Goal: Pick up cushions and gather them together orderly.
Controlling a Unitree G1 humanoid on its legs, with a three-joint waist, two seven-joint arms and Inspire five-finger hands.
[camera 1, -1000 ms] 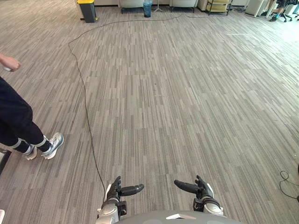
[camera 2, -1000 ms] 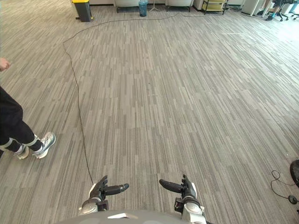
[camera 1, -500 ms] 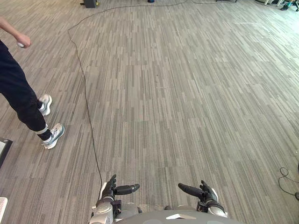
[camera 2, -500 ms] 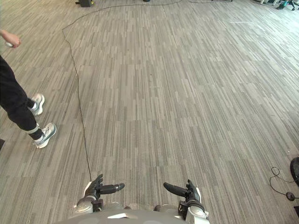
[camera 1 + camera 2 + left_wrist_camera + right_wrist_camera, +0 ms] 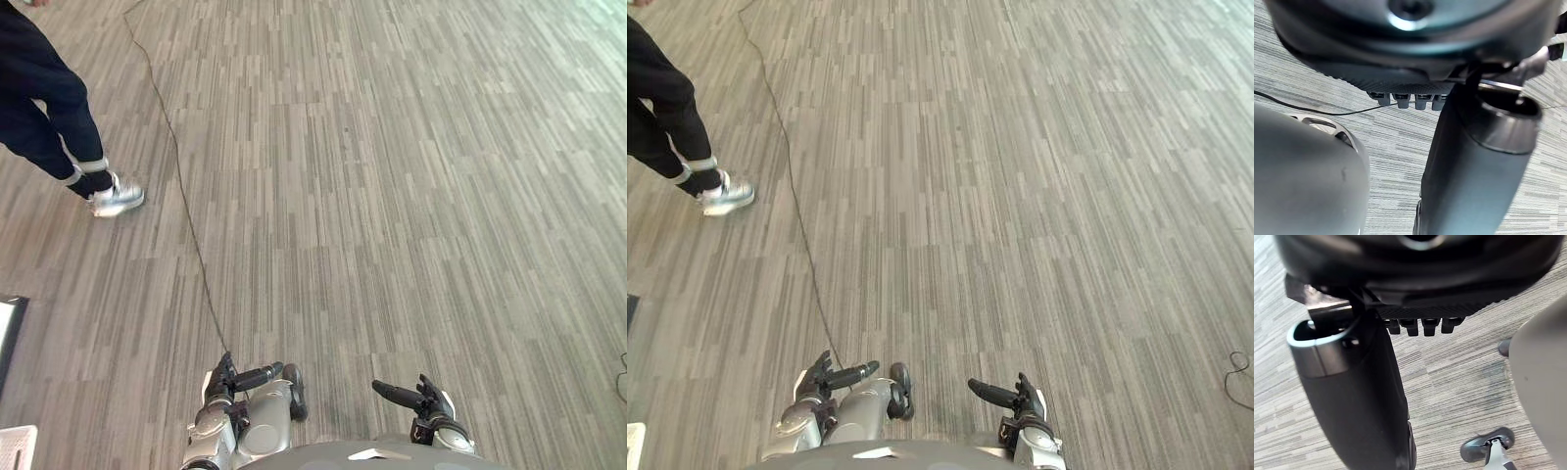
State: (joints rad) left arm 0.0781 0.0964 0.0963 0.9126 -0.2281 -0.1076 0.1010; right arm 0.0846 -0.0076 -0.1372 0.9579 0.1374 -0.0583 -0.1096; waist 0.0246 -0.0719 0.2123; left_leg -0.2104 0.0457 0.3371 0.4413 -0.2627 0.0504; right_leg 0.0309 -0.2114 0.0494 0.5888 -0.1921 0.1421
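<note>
My left hand (image 5: pixel 227 382) and my right hand (image 5: pixel 426 399) hang low before me, at about 11 and 1 o'clock, with the thumbs turned toward each other. On both hands the fingers (image 5: pixel 1400 100) are straight and a little apart, and they hold nothing. Where the cushions lie I cannot tell from here, so I judge that the task is at the searching step and no pick is prepared yet. The grey striped carpet floor (image 5: pixel 392 196) is wide and bare from 12 o'clock round to 3 o'clock, and this is the good room for walking and turning. At 10 o'clock there is a person (image 5: pixel 49 108) in dark trousers, with a light shoe (image 5: pixel 118 199) on the carpet, well apart from my left hand. The main risk, I think, is there: if I turn or step toward 10 o'clock while looking for cushions, the person and I could come into the same place. At 9 o'clock, on the floor at the very border of my sight, there is a flat pale thing with a dark rim (image 5: pixel 6 328). What it is I cannot tell, and a step to that side could catch its edge. I would therefore search first toward 12 and 2 o'clock.
</note>
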